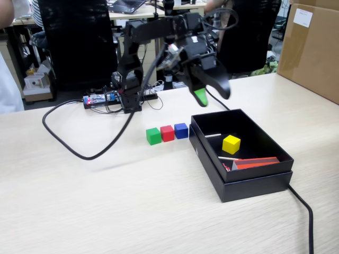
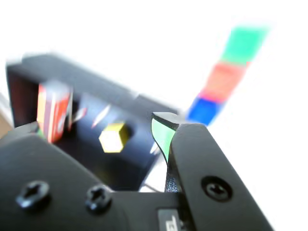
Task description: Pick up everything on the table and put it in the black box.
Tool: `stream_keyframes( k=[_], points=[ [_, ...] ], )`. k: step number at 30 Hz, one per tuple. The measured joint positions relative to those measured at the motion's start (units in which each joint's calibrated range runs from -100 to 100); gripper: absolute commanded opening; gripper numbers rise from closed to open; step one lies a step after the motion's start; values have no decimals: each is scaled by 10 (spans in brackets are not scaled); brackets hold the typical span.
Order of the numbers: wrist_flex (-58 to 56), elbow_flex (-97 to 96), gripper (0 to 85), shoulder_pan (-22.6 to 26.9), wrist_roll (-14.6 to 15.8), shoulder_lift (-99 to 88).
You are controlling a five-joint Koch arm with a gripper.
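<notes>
Raised at the upper middle of the fixed view, the gripper [image 1: 212, 95] hangs above the table with its jaws apart and nothing between them (one pad is green). Right of centre sits the black box [image 1: 253, 180], holding a yellow cube [image 1: 231, 144] and a red packet [image 1: 257, 162]. Just left of the box, a green cube [image 1: 153, 136], red cube [image 1: 167, 133] and blue cube [image 1: 181, 130] stand in a row.

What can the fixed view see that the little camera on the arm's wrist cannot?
Only the fixed view shows the whole arm, the brown carton and the cables. Only the wrist view shows the gripper's screws close up. Both share the gripper, open and empty, the black box holding a yellow cube, and the green, red and blue cubes outside it.
</notes>
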Motion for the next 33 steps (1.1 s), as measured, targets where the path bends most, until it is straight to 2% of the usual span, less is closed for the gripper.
stream_keyframes(
  k=[4,6,10,19,30,33],
  points=[
    [0,-180,491,-46,-21,-139],
    [0,-290,493,-64,-25,-154],
    [50,-387,493,-74,-26,-157],
    [132,-419,485,-77,-18,-72],
    [179,-419,469,-62,-1,32],
    [179,-419,422,-57,1,39]
  ],
)
